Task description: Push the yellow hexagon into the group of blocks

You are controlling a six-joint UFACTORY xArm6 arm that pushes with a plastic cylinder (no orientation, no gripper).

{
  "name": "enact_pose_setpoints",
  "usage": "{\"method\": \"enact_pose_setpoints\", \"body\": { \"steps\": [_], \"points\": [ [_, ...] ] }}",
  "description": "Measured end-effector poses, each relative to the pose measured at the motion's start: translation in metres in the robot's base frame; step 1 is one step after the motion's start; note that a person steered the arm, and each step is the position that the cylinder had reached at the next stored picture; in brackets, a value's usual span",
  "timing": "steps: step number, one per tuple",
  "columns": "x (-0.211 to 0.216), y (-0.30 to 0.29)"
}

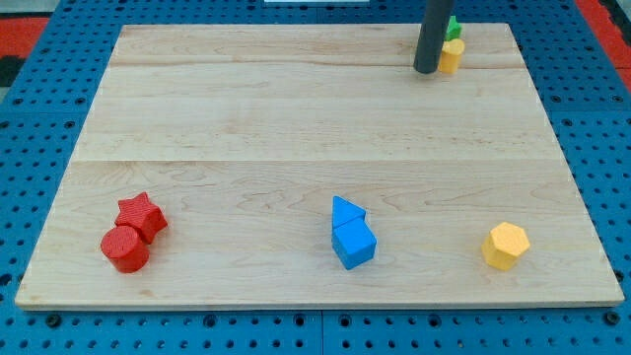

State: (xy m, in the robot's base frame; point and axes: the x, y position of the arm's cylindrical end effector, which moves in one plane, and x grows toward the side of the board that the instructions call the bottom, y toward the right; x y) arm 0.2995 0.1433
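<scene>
Yellow hexagon untouched; the push has not begun.

My tip point(427, 71) sits at the view's top right, just beside a small yellow block point(452, 56) and green block point(453, 28). No hand here, only the rod. The yellow hexagon point(506, 246) lies alone at the tabletop's point(296, 108) bottom right, well apart from the blue blocks point(351, 233) and from the red star point(141, 214) and red cylinder point(125, 248).

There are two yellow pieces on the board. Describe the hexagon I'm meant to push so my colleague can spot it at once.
Start at the wooden board and go to its corner at the view's bottom right. The yellow hexagon sits there alone, well right of the two touching blue blocks. The other yellow block is at the view's top, tucked beside my tip and a green block.
</scene>
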Motion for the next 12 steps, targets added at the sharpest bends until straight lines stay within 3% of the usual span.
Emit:
{"method": "enact_pose_setpoints", "body": {
  "steps": [2, 4, 5, 7, 9, 11, 12],
  "points": [
    [0.141, 0.013],
    [0.258, 0.124],
    [0.307, 0.112],
    [0.284, 0.032],
    [0.239, 0.037],
    [0.258, 0.043],
    [0.240, 0.067]
  ]
}}
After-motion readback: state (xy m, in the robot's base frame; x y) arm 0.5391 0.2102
